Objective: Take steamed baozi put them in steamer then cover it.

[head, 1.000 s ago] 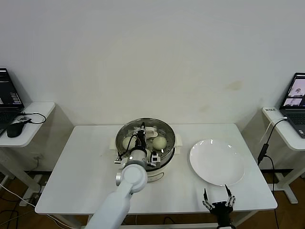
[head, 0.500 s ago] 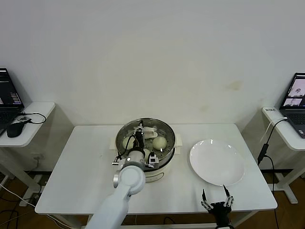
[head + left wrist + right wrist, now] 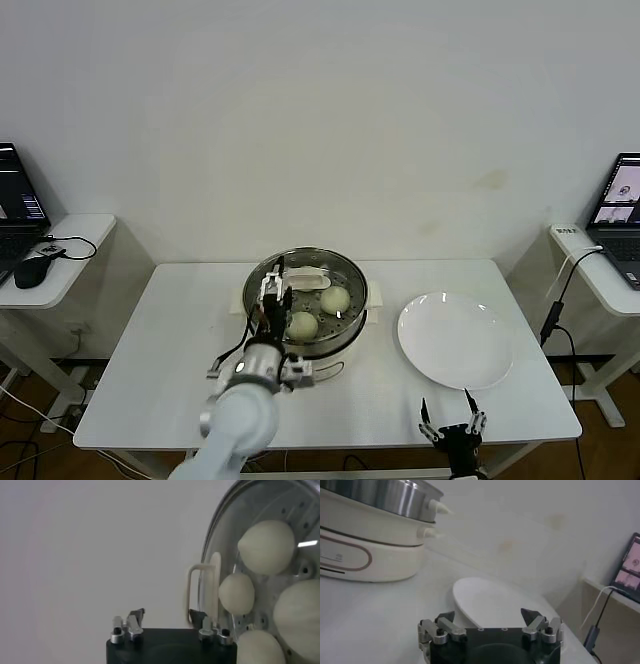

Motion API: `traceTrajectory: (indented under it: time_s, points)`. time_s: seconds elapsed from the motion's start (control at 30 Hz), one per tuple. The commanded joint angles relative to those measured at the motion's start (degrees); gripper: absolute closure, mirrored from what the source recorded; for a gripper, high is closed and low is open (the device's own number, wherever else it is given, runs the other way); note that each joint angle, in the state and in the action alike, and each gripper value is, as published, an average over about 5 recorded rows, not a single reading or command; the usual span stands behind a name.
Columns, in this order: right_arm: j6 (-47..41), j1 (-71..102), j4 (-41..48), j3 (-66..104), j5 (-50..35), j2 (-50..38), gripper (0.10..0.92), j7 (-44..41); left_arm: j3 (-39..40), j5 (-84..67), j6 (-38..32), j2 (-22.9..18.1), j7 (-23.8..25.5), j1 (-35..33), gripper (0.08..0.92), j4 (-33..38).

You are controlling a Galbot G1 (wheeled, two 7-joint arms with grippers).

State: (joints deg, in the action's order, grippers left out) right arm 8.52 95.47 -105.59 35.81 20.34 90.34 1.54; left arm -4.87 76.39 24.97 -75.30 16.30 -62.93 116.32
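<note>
Okay, baozi (image 3: 266, 546) all sit in steamer (image 3: 345, 325) just ahead of left gripper (image 3: 166, 621), jaws spread, empty. Back off level; cover already on steamer. Right gripper (image 3: 489, 618) idle, spread, plate (image 3: 455, 340) ahead.

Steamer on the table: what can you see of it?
The steamer is a round, shiny perforated metal basket on a squat cream-white pot with small side handles. It stands upright mid-table, left of a white plate and apart from it. Three pale baozi lie inside. The open left gripper hovers over its left rim.
</note>
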Motion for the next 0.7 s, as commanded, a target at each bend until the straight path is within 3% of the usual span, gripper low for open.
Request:
traceTrajectory:
  time_s: [0.03,0.13,0.23,0.43,0.7]
  points:
    - [0.03,-0.03,0.29,-0.08,-0.3,-0.02,0.203,-0.47,-12.69,-31.8,-7.56,7.94,-15.24,-25.33,0.188,20.21]
    - [0.09,0.13,-0.03,-0.03,-1.31,-0.32,0.203,-1.05,-22.19,-58.01,-21.85,8.0,-25.86,-30.89,0.179,17.01]
    - [0.3,0.27,-0.12,-0.12,-2.41,-1.01,0.203,-1.54,-29.95,-78.03,-33.94,6.72,-29.29,-34.92,0.177,11.53]
    - [1.81,1.43,-1.31,-0.73,-6.82,-3.17,0.203,-3.13,-33.21,-97.6,-30.93,7.05,-31.62,-42.12,0.177,7.29]
    - [2.63,4.43,-4.4,-1.53,-15.29,-6.71,0.203,-6.39,-32.58,-98.99,-32.82,5.07,-30.35,-44.94,0.177,3.45]
